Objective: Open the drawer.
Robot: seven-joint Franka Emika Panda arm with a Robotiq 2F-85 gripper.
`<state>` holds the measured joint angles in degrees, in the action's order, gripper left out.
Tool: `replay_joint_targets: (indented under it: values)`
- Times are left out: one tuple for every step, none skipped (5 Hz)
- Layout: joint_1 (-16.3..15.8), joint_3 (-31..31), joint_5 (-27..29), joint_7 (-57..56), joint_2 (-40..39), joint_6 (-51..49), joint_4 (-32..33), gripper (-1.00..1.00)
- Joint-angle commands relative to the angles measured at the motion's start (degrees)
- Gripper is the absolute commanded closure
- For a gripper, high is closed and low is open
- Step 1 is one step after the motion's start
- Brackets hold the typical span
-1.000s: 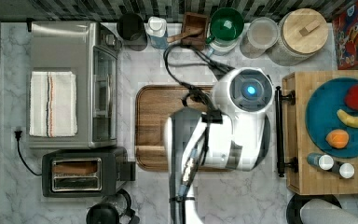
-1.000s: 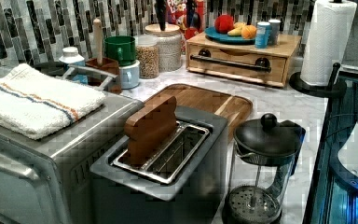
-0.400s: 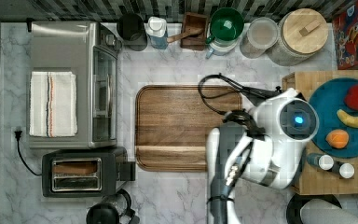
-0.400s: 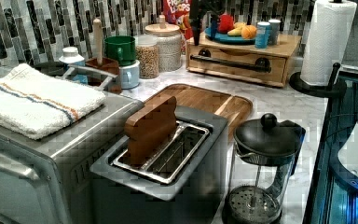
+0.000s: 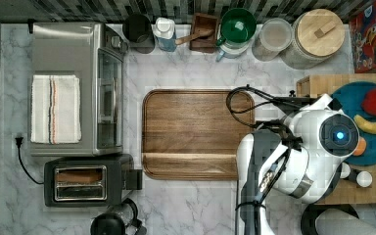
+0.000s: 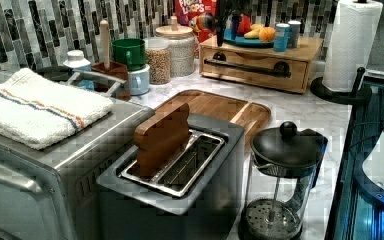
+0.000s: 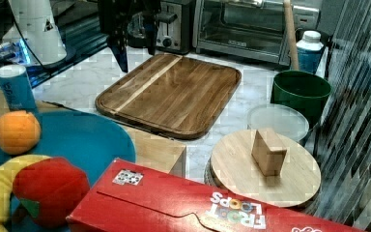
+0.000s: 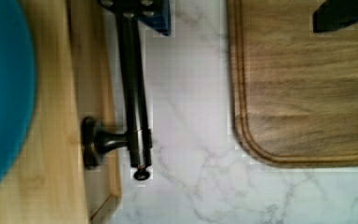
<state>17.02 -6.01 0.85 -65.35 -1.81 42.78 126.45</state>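
Nearest you in the wrist view, 2 dark fingers (image 8: 140, 14) are spread wide: 1 sits over the black bar handle (image 8: 133, 93), the other over the walnut tray (image 8: 307, 84), with bare marble between them. The first pad does not touch the bar.

In the top view, your white arm (image 5: 293, 161) reaches up from the lower edge and bends over the gap between the tray and the wooden box at the top view's right. In the right view the gripper (image 7: 135, 53) hangs with its fingers pointing down, holding nothing.

The drawer (image 6: 252, 67) fronts that bamboo box in the left view, set flush in it, under a blue plate (image 6: 245, 41) of fruit.

Farthest back stands a red cereal box (image 6: 195, 10) reading "FROOT LOOPS".
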Motion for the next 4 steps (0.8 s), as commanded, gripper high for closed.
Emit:
replay_joint_targets:
  values:
    - [2.5, 1.5, 1.1, -10.1, -5.3, 2.6, -6.3, -1.00]
    - [2.7, 1.1, -1.2, -9.3, -6.3, 4.0, -5.8, -1.00]
    - [3.8, 0.8, 0.9, -12.0, -7.2, 5.0, -5.8, -1.00]
    - [4.0, -0.5, -0.8, -12.4, -6.5, 8.6, -4.3, -1.00]
